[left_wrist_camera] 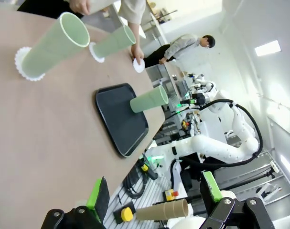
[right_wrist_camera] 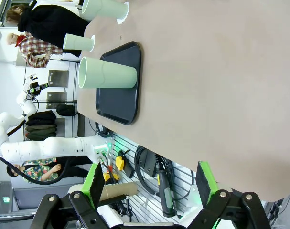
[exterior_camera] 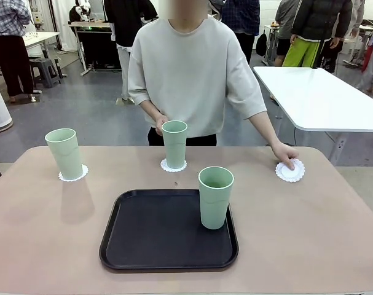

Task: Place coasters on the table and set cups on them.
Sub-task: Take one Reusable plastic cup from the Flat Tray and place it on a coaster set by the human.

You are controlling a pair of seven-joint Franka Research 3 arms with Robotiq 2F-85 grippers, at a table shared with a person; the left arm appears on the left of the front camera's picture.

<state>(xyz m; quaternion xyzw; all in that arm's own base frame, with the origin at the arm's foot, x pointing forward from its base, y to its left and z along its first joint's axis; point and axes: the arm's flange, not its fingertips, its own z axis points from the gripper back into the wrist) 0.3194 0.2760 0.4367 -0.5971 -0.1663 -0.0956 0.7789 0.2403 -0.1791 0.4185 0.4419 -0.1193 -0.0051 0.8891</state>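
Grippers first: your left gripper (left_wrist_camera: 154, 191) hovered clear of the table (exterior_camera: 39, 246), jaws spread wide, nothing btwn the green pads. Your right gripper (right_wrist_camera: 150, 183) sat likewise by the table's edge, released and empty.

The person's arms were over the far side. One hand (exterior_camera: 161, 125) was bent in behind the rim of the middle cup (exterior_camera: 174, 144), poss. touching it, hard to tell. That cup stood on the middle coaster (exterior_camera: 168, 166). The other hand (exterior_camera: 286, 153) reached out w/ fingertips on the right coaster (exterior_camera: 292, 173), which was bare and lay near the far edge.

The left cup (exterior_camera: 66, 153) stood upright on the left coaster (exterior_camera: 80, 175). The third cup (exterior_camera: 215, 196) stood on the black tray (exterior_camera: 143, 233), near its right rim.

For room, you had bare tabletop on both sides of the tray and along the near edge. A white table (exterior_camera: 321, 98) stood beyond the far right corner.
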